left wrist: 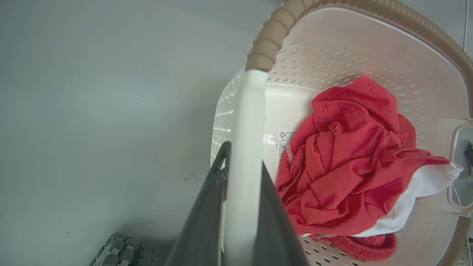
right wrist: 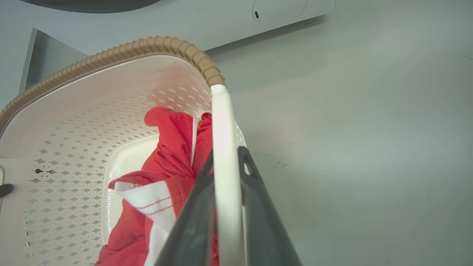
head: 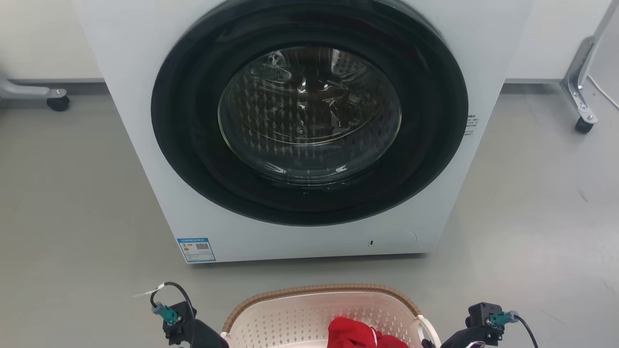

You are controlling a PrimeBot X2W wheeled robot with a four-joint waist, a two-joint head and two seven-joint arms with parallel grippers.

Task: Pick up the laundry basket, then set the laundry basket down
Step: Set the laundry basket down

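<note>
Nearest the head camera, low at the frame's bottom edge: laundry basket [head: 319, 289], cream with a brown woven-look rim, over the grey floor [head: 72, 217] just in front of the washing machine [head: 309, 130]. Holds a red garment [head: 358, 336]. Seen along the left gripper [left wrist: 244, 162]: pinching the basket's near white handle [left wrist: 247, 111], one dark finger on each side and pressed against it. Red-and-white cloth bunched on the basket bottom beyond. Seen along the right gripper [right wrist: 226, 159]: likewise clamped on the opposite white handle [right wrist: 221, 122], with the bar squeezed between both fingers and the machine's lower front panel behind. Cannot tell how far the base hangs clear of the floor. Judged from that: two-handed grasp made, lift already well past its start, carrying and setting down not yet done. Worth moving both sides evenly to keep the load level.
</note>
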